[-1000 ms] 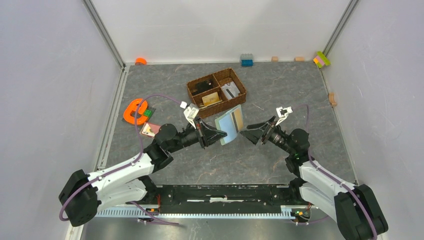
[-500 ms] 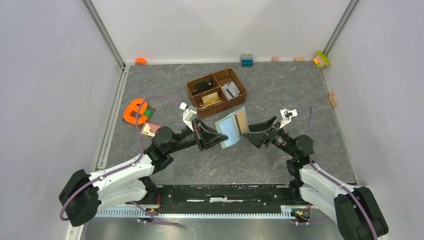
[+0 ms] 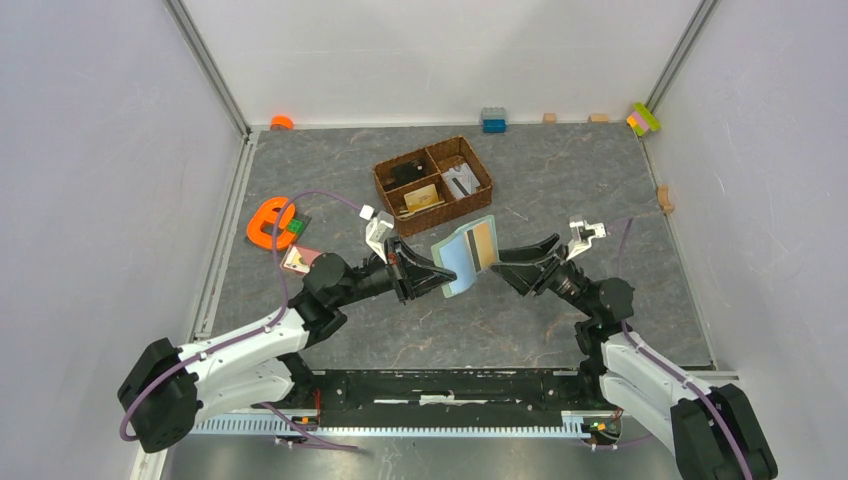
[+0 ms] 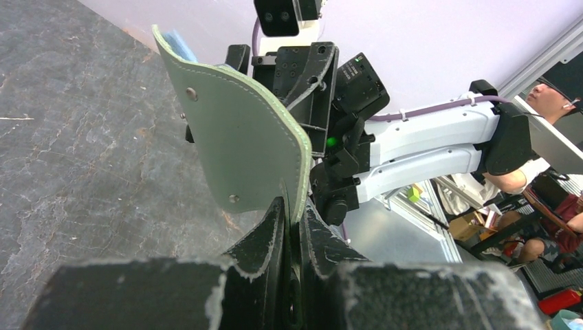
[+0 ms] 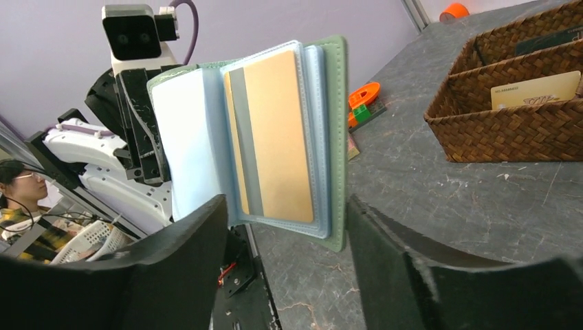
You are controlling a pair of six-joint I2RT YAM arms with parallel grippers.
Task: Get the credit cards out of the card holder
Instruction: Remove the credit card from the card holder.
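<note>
Left tool [image 4: 292, 214] pinches upright card holder [image 5: 336, 130] bottom; right tool [image 5: 283, 221] open, straddling vertical tan credit card [image 5: 275, 137].

Right claw [image 3: 499, 263], a second ago apart from the card holder [image 3: 462, 256], now astride its open edge, jaws narrower.
</note>
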